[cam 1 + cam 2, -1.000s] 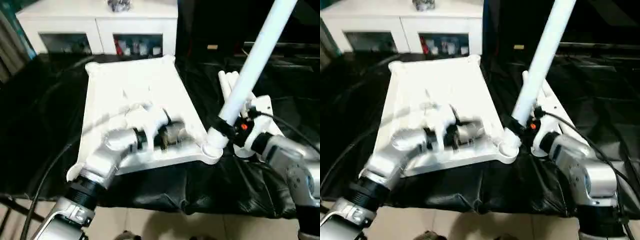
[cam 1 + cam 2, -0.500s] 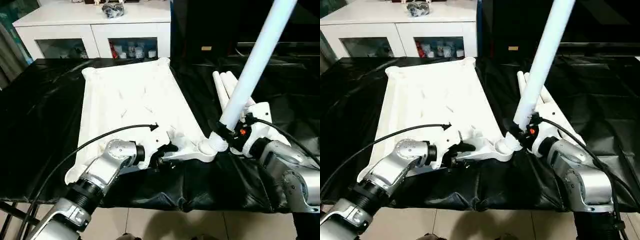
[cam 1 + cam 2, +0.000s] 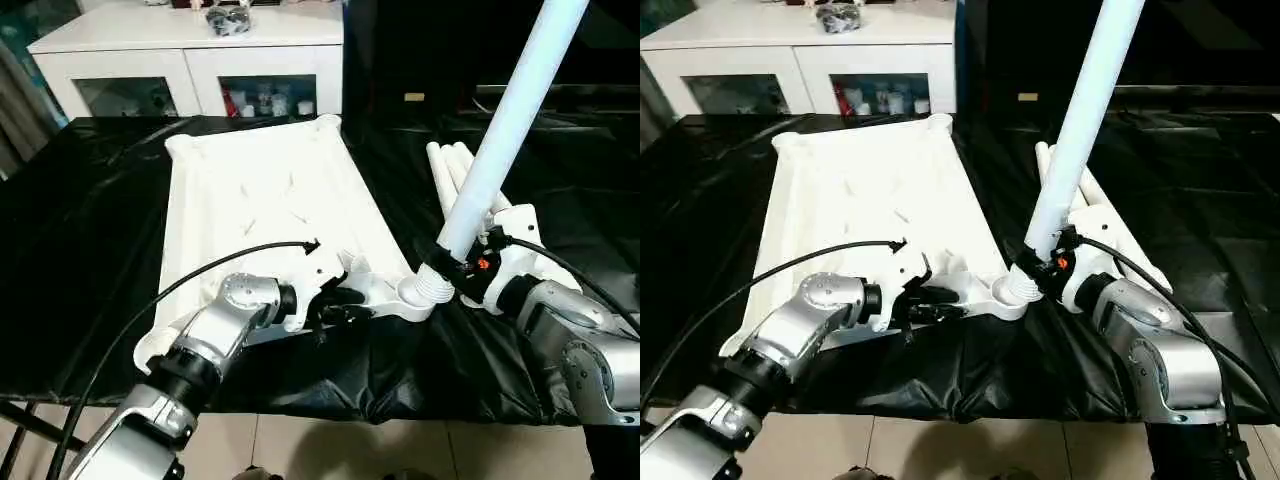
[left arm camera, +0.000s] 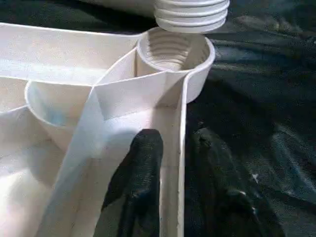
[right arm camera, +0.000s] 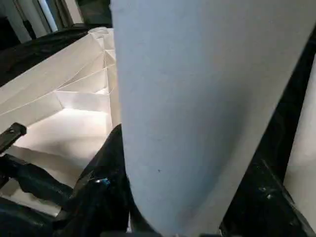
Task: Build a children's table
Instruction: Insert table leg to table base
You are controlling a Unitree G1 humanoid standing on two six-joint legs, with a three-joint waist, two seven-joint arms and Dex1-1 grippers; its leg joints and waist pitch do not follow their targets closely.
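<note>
The white tabletop (image 3: 270,200) lies underside up on black cloth. My left gripper (image 3: 345,303) is at its near rim, beside the near right corner socket (image 4: 173,49). In the left wrist view one black finger (image 4: 140,168) presses inside the rim wall and the other (image 4: 217,182) sits outside it, so the gripper is shut on the rim. My right gripper (image 3: 455,268) is shut on a long white leg (image 3: 500,130), which leans up and to the right. The leg's threaded end (image 4: 191,15) sits just above the socket's mouth.
Spare white legs (image 3: 445,165) lie on the cloth to the right of the tabletop, behind my right wrist. A white cabinet (image 3: 190,50) with glass doors stands beyond the table. The table's near edge runs just below both forearms.
My left gripper has slid from over the tabletop to its near rim and closed on the rim wall. The right gripper still holds the leg at the corner socket.
</note>
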